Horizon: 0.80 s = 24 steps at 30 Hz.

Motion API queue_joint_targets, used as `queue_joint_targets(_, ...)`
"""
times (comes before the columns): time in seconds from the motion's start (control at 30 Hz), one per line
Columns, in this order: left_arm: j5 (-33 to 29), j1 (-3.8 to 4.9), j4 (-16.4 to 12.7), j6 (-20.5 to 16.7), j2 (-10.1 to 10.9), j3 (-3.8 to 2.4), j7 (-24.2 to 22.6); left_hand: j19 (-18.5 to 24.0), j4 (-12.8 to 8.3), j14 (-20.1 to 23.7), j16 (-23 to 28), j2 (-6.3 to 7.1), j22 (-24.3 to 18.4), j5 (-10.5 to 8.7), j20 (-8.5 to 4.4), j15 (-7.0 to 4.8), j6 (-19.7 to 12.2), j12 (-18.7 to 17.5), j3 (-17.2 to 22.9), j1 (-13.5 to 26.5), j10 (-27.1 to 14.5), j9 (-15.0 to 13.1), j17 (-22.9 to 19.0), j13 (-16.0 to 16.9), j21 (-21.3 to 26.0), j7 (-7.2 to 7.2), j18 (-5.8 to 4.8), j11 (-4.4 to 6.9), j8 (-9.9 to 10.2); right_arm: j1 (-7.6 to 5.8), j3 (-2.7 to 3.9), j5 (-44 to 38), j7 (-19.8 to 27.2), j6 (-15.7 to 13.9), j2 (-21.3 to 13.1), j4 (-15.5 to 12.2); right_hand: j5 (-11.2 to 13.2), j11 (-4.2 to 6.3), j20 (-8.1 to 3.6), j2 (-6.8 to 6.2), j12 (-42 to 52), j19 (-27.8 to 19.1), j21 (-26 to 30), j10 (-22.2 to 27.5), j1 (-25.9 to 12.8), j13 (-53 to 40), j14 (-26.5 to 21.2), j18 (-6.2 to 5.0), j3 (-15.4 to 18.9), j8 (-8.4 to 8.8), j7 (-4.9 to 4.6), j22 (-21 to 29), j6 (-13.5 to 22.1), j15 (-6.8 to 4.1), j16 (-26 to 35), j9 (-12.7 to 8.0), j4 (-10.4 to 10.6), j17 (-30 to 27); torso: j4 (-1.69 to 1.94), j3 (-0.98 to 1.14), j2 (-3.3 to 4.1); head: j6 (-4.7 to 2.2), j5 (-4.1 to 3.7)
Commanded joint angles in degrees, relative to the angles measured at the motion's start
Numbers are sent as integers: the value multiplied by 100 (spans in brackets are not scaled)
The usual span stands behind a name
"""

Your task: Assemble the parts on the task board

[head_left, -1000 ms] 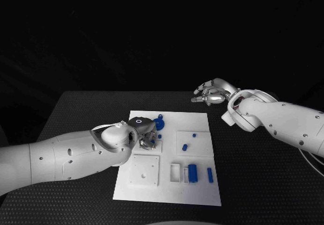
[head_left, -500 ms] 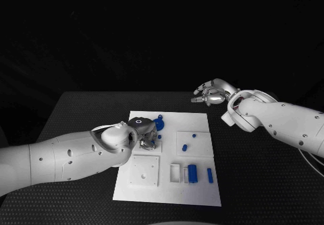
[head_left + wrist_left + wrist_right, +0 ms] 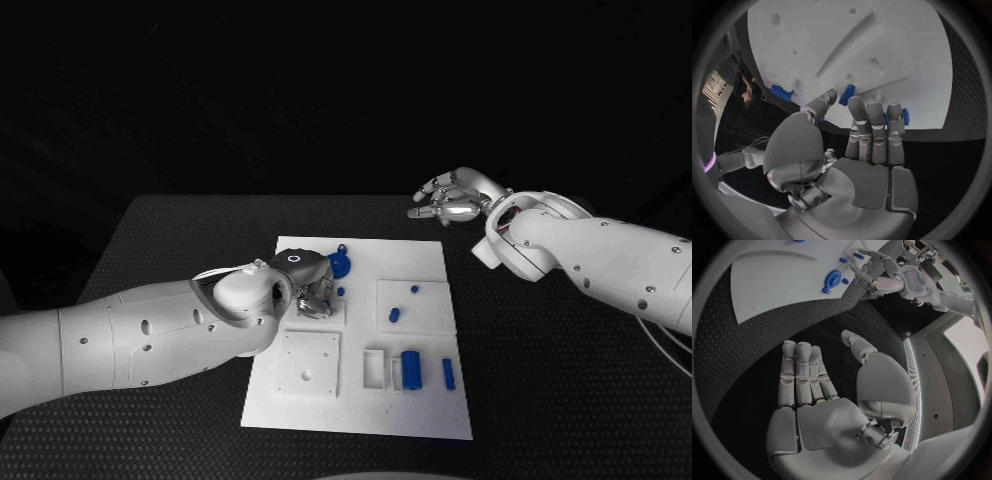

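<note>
Nothing moved: left hand point(image 3: 313, 296) hovers beside upright blue peg point(image 3: 339, 292).

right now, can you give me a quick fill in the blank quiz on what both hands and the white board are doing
1. The left hand is over the white ____, near a small blue piece.
2. The right hand is off the board, over the black table, and it holds ____.
3. The small pieces on the board are coloured ____.
4. The round blue piece lies near the board's ____ edge, away from the robot.

Missing words: board; nothing; blue; far
</note>
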<state>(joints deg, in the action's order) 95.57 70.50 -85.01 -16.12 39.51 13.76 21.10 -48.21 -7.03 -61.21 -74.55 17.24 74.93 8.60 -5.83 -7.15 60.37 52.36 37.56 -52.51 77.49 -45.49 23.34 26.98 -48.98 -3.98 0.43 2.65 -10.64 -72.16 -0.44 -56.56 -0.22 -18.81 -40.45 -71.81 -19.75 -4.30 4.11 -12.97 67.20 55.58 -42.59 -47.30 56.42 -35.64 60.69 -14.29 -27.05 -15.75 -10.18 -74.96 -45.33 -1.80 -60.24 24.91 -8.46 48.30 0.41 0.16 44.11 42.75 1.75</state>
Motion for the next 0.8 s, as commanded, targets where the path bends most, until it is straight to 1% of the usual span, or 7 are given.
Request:
queue_joint_targets(0.03,-147,0,-68,-184,68,-6,-18,32,80,29,-24,1,98,-27,-616,-11,-28,25,-7,89,9,5,-10,0,30,-9,-43,-32,4,1,3,0,54,70,4,3,-19,1,2,15,38,35,37,21,-52,8,-47,-71,41,-19,-45,-99,-7,0,-34,-7,8,-7,-1,1,0,-7,-2)
queue_joint_targets(0.2,-449,8,-210,-269,157,-14,-49,56,137,48,-12,3,98,-85,-608,-3,-45,10,-53,160,-12,10,-20,-10,48,-15,-43,-38,-1,2,3,6,57,71,6,13,-19,1,2,17,40,36,37,21,-53,9,-47,-71,42,-19,-45,-100,-7,0,-35,-7,9,-8,-9,6,0,-14,-9)
queue_joint_targets(0.37,-964,96,-332,-397,246,-71,-111,110,201,85,9,8,96,-520,-599,9,-67,-19,-312,383,-56,21,-41,-32,89,-13,-43,-41,-22,3,3,16,62,70,8,25,-20,1,2,18,41,38,37,20,-56,11,-46,-71,44,-19,-45,-100,-7,0,-36,-8,10,-8,2,4,0,-20,-20)
queue_joint_targets(0.47,-1506,137,-375,-247,264,-279,-109,185,309,142,61,10,68,-552,-570,35,-94,-82,-572,738,-131,34,-69,-66,167,-22,-35,-45,-17,3,3,28,63,70,8,38,-19,1,2,17,42,38,38,20,-59,12,-45,-71,46,-19,-45,-100,-7,0,-37,-8,10,-9,6,4,-2,-30,-15)
queue_joint_targets(0.53,-2210,286,-399,216,291,-401,-57,269,389,234,157,12,36,-582,-552,74,-179,-207,-790,1039,-289,56,-116,-125,256,-36,-40,-67,21,3,3,54,70,65,14,66,-19,1,3,20,46,41,38,19,-68,15,-44,-71,50,-22,-44,-101,-11,-1,-39,-7,16,-10,4,4,-1,-68,-17)
queue_joint_targets(0.63,-2850,507,-331,244,319,-409,-197,484,426,469,336,2,-22,-556,-487,179,-524,-458,-1324,1615,-666,134,-195,-233,431,-139,-8,-162,200,2,2,70,74,60,11,87,-18,4,2,21,51,45,41,19,-80,21,-42,-71,58,-34,-40,-102,-30,-3,-42,-3,21,-13,4,4,-4,-87,-14)
queue_joint_targets(0.8,-4128,666,-68,317,359,-438,-394,630,633,611,520,6,-99,-576,-405,299,-803,-820,-1360,1867,-978,230,-281,-410,625,-135,-10,-176,341,3,2,96,99,58,73,186,-19,10,0,26,57,50,43,18,-87,27,-40,-71,62,-47,-35,-103,-51,-7,-46,1,25,-16,-8,11,-4,-123,11)
